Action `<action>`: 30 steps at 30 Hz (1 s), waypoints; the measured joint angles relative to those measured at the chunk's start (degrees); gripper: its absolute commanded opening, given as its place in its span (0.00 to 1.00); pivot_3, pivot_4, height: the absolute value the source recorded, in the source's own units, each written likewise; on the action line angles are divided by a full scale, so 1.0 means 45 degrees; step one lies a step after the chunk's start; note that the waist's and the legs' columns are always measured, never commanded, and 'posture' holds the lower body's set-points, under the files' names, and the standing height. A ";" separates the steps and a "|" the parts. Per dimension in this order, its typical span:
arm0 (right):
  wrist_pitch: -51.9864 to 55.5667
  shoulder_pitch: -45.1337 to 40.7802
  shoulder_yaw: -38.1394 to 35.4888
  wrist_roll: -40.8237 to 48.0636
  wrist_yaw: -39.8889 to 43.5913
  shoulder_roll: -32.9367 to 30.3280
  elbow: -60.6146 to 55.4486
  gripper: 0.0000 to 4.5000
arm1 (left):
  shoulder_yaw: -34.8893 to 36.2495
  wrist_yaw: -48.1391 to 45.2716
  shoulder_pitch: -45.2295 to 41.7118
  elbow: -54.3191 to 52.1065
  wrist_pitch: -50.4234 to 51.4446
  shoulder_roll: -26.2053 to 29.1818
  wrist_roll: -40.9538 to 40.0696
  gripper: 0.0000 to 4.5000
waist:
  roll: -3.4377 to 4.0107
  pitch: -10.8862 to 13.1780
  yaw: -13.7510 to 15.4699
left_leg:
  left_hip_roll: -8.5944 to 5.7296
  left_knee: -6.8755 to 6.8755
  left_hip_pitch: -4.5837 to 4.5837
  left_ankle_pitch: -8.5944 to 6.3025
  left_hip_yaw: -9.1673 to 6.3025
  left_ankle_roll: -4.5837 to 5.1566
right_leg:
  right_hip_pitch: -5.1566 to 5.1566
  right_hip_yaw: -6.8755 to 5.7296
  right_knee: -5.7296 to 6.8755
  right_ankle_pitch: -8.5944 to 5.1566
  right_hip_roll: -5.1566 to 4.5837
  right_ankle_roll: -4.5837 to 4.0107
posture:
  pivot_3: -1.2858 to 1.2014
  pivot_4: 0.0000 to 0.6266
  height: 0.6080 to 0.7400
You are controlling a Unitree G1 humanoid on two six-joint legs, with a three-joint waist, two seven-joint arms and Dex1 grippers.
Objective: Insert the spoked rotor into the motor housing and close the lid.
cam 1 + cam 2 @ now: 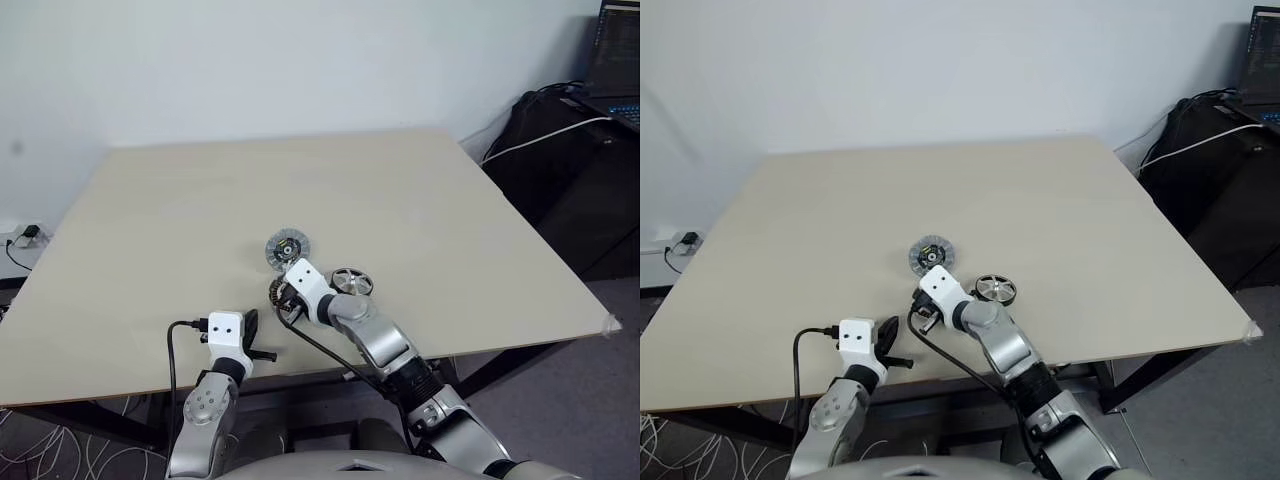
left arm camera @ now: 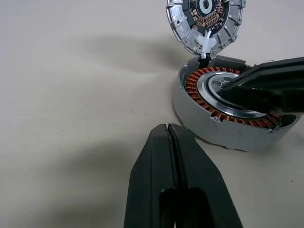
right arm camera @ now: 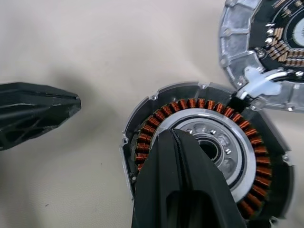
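Beige table (image 1: 420,210), right gripper (image 3: 176,137) jaws closed over motor housing (image 2: 216,111), left gripper (image 2: 167,130) jaws closed, empty

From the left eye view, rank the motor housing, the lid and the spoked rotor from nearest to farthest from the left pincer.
1. Motor housing, just ahead-right of the left pincer, under the right pincer.
2. Lid, farther back on the table.
3. Spoked rotor, off to the right.

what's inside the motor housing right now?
Inside the motor housing: a ring of copper windings around a silver centre with a dark bore. No spoked rotor in it; that sits on the table. The shut right gripper covers the near part.
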 measured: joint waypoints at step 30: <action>-0.0282 0.0513 -0.0807 0.0421 0.0005 -0.0557 -0.1170 0.00 | -0.0007 -0.0030 -0.0016 0.0000 0.0214 0.0084 -0.0244 0.01 | 0.0025 -0.0016 0.0151 | 0.0007 0.0002 0.0000 0.0001 -0.0005 -0.0003 | 0.0004 0.0000 -0.0002 -0.0028 0.0007 0.0046 | 0.52 0.00 1.00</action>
